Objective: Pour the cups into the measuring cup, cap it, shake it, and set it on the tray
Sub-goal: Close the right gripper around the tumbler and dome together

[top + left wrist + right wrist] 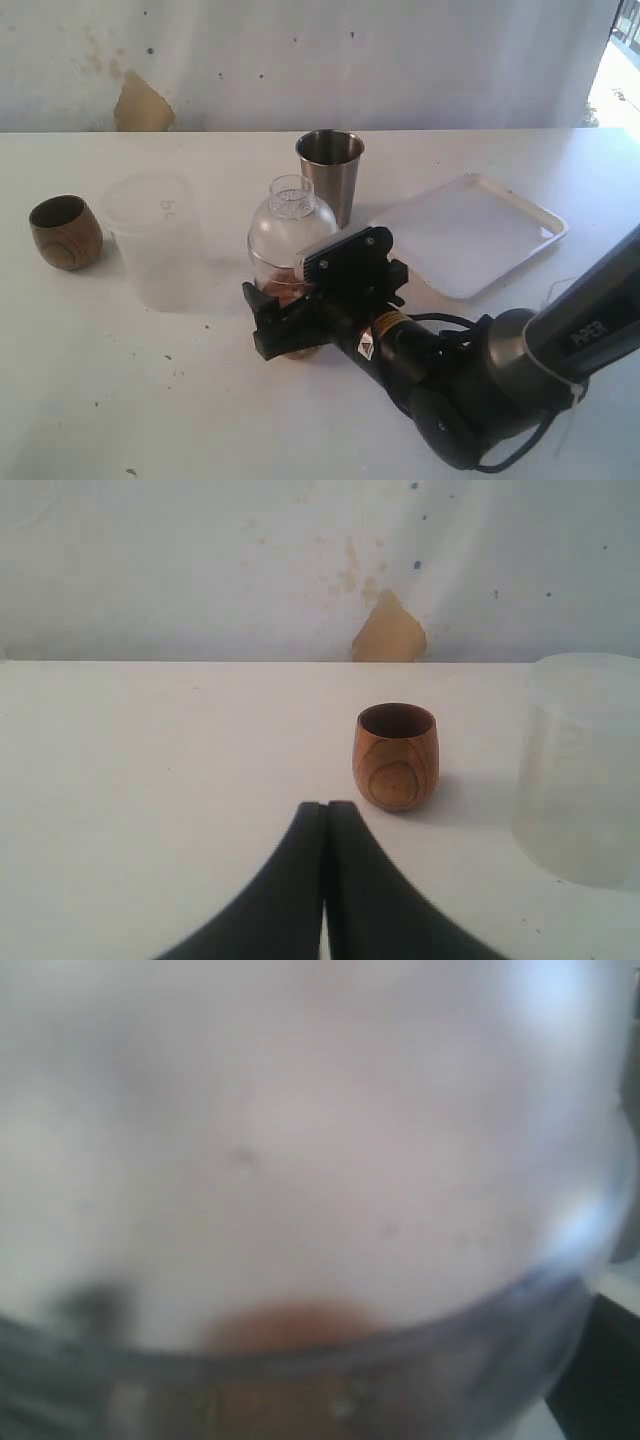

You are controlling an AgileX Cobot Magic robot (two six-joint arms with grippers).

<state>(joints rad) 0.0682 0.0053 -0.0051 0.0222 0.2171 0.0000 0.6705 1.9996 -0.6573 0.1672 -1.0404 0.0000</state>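
Though speckled, white table (110, 400); stained wall (400, 60).

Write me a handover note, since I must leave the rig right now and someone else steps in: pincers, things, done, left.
Left pincer: shut, empty, facing the wooden cup.
Right pincer: jaws wide open around the lower part of the measuring cup; no grip confirmed.
Things: wooden cup, frosted cup and steel tumbler stand upright on the table. The tray lies beside the tumbler, and the measuring cup is not on it.
Done: something brown lies in the measuring cup, which seems to wear a domed clear cap.
Left: probably the shake, then setting it on the tray.
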